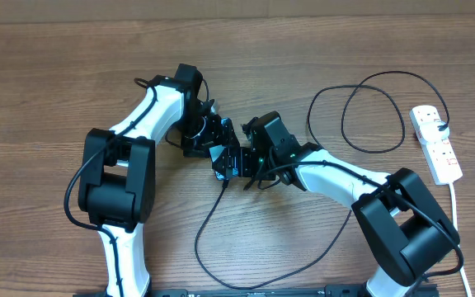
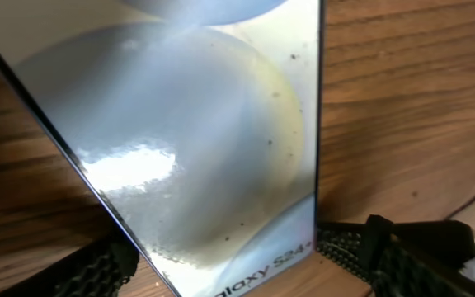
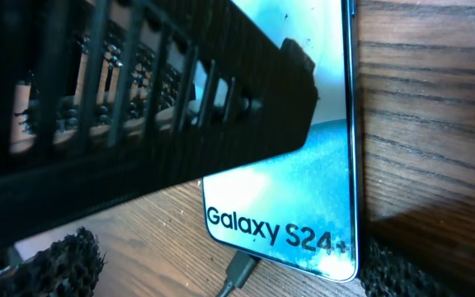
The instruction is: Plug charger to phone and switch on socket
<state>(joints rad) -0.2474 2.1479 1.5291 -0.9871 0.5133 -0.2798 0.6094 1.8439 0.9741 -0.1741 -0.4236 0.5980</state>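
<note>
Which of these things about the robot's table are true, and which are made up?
1. The phone shows the words "Galaxy S24+" on its screen. True.
2. The socket lies by the robot's left arm. False: it lies at the right edge of the table, beside the right arm.
3. The charger has its small tip at the phone's bottom edge. True.
4. The phone lies all alone, far from both pincers. False: it sits in the middle, between the fingers of the left pincer, and the right pincer stands wide open around it.
</note>
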